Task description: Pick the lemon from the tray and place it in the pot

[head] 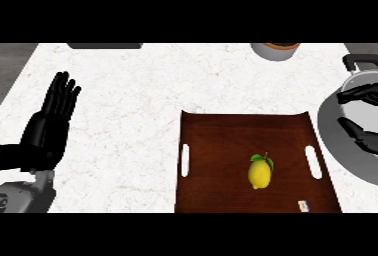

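I see the lemon [258,174] lying on the brown tray [221,140], right of centre, its long axis running away from me, leafy stem end farthest. My left hand [52,120] rests at the left, fingers straight and upright. My right hand [358,134] shows partly over the grey pot [328,120]; I cannot tell its grip.

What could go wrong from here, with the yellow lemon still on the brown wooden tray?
1. The yellow lemon lies loose on the brown wooden tray; a touch from the side may roll it.
2. The right hand shows over the grey metal pot at the view's right edge; swinging toward the lemon, it may knock the rim.
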Tool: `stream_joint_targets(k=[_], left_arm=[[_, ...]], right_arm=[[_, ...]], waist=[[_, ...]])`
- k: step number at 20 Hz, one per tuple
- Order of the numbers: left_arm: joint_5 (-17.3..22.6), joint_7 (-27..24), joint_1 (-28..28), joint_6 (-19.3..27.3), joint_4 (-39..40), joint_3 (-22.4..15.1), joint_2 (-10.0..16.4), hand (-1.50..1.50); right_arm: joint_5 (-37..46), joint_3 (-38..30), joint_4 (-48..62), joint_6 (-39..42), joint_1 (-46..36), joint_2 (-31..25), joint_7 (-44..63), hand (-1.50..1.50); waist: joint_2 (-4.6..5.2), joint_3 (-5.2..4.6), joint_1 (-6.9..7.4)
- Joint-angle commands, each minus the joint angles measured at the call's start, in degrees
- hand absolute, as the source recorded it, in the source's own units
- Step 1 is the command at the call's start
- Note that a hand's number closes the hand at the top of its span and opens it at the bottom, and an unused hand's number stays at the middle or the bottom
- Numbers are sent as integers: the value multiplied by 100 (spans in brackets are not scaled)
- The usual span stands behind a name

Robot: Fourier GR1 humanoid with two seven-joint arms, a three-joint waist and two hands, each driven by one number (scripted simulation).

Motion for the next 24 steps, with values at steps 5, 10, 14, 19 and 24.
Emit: stream_joint_targets(k=[5, 10, 14, 19, 24], left_arm=[[129, 70, -298, 65, 299, 212, -275, 0], [123, 473, -729, -25, 431, 371, -140, 0], [-4, 123, -556, -155, 591, 353, -230, 0], [64, 422, -738, -182, 541, 519, -275, 0], [-185, 348, -732, -203, 720, 581, -391, 0]], right_arm=[[1806, 87, 587, 627, 875, -572, -3273, -150], [2874, 275, 672, 391, 918, -1047, -3445, -150], [3354, 731, 39, 622, 859, -1276, -2347, -150], [3566, 1056, -1052, 1188, 825, -1318, -1172, -150], [4058, 1586, -921, 1448, 355, -772, -283, -150]], waist=[[-4, 20, -14], [-17, 10, 15], [-12, -2, 47], [-31, -1, 5], [-19, 3, 55]])
